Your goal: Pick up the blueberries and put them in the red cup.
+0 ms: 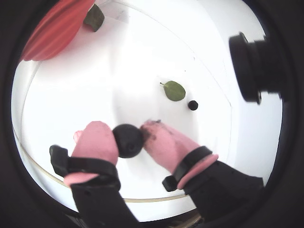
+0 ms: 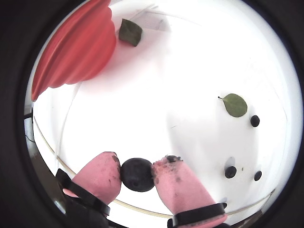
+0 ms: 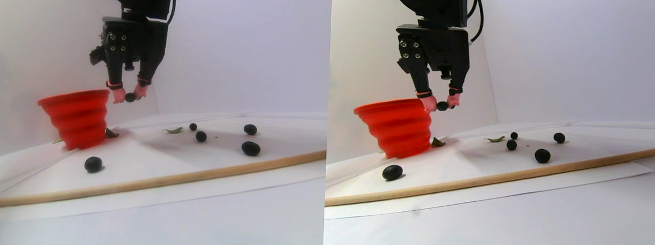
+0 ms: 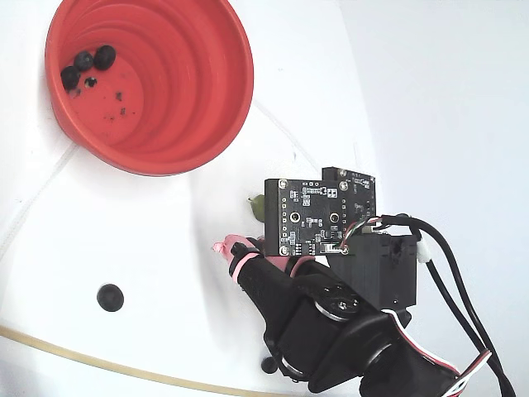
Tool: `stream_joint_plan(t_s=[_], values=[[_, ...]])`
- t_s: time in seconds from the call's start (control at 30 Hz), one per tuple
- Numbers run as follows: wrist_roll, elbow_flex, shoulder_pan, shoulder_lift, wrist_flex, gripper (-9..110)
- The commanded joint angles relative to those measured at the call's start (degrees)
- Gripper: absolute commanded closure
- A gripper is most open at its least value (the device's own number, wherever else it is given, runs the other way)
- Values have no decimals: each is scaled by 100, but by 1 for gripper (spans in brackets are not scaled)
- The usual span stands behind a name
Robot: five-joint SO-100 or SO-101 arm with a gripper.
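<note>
Tool point(image 2: 137, 175) clamped on 1 blueberry point(image 2: 137, 174), pink fingertips point(image 1: 97, 140) pressing it from both sides, raised above white surface point(image 2: 190, 61). In stereo pair view, held berry hangs just beside rim of red cup point(image 3: 78, 116). Fixed view: 3 blueberries point(image 4: 85, 66) lie inside cup on its bottom. Loose blueberries point(image 3: 250, 148) rest on surface, apart from cup; green leaf point(image 2: 235, 105) among them.

A white tabletop point(image 3: 234, 220) carries a white sheet point(image 3: 152, 155) bordered near its front edge by a thin wooden rod point(image 3: 191, 174). On the sheet stand the red cup point(image 3: 78, 119) toward the left, loose blueberries point(image 3: 251, 148) scattered mid-sheet, and a green leaf point(image 3: 173, 130) near them.
</note>
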Motion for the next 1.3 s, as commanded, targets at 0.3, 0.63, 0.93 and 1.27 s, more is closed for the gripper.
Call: stream_joint_plan(t_s=[0.3, 0.63, 0.93, 1.27], values=[[202, -97, -536, 967, 185, 89], [290, -229, -817, 1028, 176, 89], [343, -343, -1037, 958, -18, 89], [422, -536, -1248, 800, -352, 89]])
